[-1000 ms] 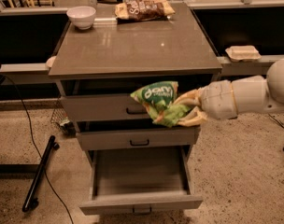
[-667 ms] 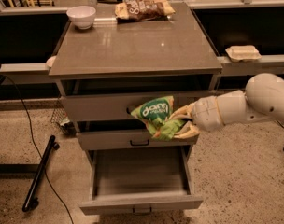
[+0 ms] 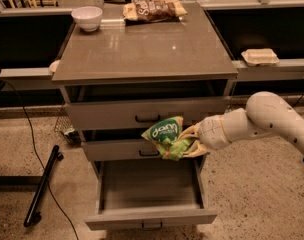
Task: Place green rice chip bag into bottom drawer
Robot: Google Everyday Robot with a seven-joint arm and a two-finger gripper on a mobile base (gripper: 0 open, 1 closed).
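Sideways, the pincer [image 3: 184, 143] grips the green rice chip bag [image 3: 167, 136] above the bottom drawer [image 3: 151, 216].

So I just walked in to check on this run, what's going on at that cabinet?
The robot's arm reaches in from the right, and its gripper holds the green rice chip bag in the air in front of the middle drawer. Just below it, the bottom drawer is pulled open. The bag is not yet inside it. A white bowl and a brown snack bag sit at the back of the cabinet top.
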